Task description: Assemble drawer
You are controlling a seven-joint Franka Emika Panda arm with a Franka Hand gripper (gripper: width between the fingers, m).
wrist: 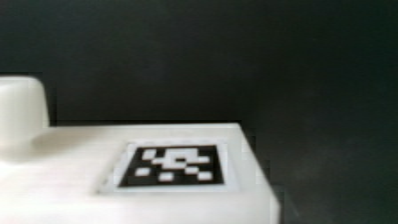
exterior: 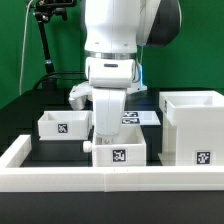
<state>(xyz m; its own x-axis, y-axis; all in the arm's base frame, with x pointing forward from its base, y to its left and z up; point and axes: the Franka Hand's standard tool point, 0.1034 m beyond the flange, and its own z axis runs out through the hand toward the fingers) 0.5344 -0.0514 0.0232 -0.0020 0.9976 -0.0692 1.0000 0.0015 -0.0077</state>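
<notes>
Nearest in the exterior view is a low white wall (exterior: 50, 165) edging the black table (exterior: 20, 118). Just behind it stands one small drawer box (exterior: 120, 153), with a square tag on the side facing the camera and a small bump, perhaps its knob, at the end toward the exterior view's left. The gripper (exterior: 106, 132) hangs straight down into this box, and its lower end is below the box's top edge. It hides whatever is inside. The fingers cannot be made out, so I cannot tell whether they are apart or together.

The wrist view is blurred. It shows a flat white surface with a tag (wrist: 175, 165), dark table beyond it, and a rounded white shape (wrist: 18, 115) at the picture's edge.

Farther back, toward the exterior view's left, a second small box (exterior: 60, 124) sits open-topped, showing only its white inner walls. Toward the right stands the taller housing (exterior: 195, 130), also open on top and tagged low on its front. The three parts stand apart from one another. Behind the arm the marker board (exterior: 143, 118) lies flat, and a dark stand (exterior: 42, 45) rises against the green backdrop.
</notes>
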